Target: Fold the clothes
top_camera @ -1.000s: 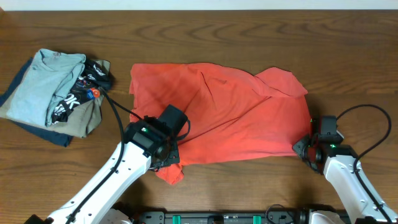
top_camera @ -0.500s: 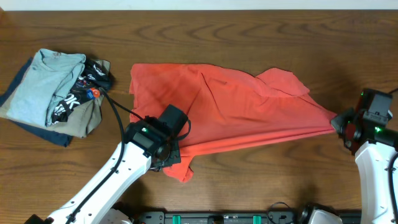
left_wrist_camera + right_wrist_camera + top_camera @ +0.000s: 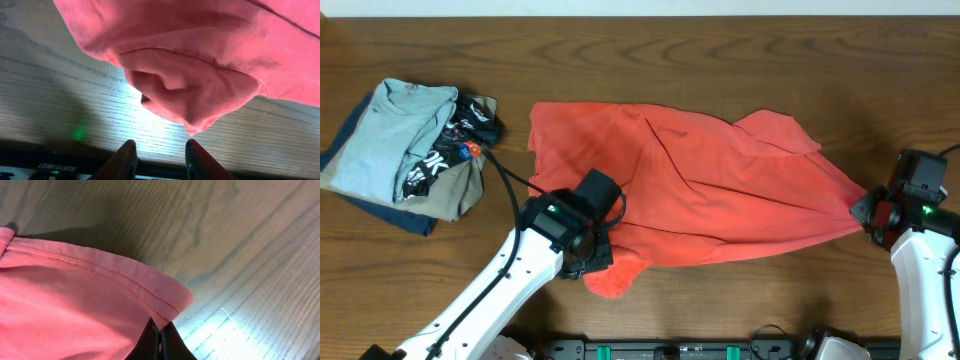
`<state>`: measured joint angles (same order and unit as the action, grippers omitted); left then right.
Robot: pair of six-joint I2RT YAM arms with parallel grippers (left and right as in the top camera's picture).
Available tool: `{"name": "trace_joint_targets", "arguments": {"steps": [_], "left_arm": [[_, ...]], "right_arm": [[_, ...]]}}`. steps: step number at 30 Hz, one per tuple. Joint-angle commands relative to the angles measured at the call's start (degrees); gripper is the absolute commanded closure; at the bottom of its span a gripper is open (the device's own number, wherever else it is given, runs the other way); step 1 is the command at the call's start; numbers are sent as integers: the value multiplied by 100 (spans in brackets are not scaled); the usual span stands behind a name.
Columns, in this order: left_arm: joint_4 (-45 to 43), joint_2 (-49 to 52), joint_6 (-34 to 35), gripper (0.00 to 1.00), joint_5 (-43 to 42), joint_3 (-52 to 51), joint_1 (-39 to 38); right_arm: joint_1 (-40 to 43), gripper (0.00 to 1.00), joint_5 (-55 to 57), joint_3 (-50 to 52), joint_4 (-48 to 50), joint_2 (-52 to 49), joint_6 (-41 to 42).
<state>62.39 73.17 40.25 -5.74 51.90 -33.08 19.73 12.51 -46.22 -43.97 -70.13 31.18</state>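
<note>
You had one printed code to read. In the left wrist view, a small white string ran along the dark strip point(image 3: 52, 169) at the bottom edge, just left of the left tool point(image 3: 160, 152). It stood upside down and read roughly "J0251018027", with a character or two uncertain. From overhead, the black garment point(image 3: 442, 152) at the left end of the tabletop point(image 3: 720, 40) carried large white letters, something like "OK", cut off by folds. Its smaller white print was too small for you to read.
</note>
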Motion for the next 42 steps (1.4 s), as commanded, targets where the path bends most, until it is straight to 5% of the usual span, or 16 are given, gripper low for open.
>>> {"name": "trace_joint_targets", "arguments": {"steps": [1, 12, 16, 26, 29, 32, 35, 42], "left_arm": [[-15, 76, -11, 66, -28, -168, 22], [-1482, 304, -15, 65, -472, -1016, 22], [-1971, 452, -15, 48, -503, -1060, 22], [-2262, 1176, -15, 46, -841, -1060, -17], [-2264, 1451, -13, 46, -839, -1060, -48], [-2260, 1578, -15, 61, -841, -1060, -48], [-2238, 1582, -39, 91, -839, -1060, -48], [-1777, 1499, -278, 94, -841, -1043, -48]], "right_arm": [[70, 98, 249, 48, -17, 9, -85], [68, 95, 245, 48, -35, 9, -85], [68, 94, 227, 48, -44, 9, -85], [68, 94, 223, 50, -107, 9, -85], [68, 83, 227, 59, -293, 4, -83], [70, 71, 225, 168, -323, -7, -83], [70, 60, 227, 442, -87, -7, -83], [74, 48, 223, 1222, 876, -101, -83]]}}
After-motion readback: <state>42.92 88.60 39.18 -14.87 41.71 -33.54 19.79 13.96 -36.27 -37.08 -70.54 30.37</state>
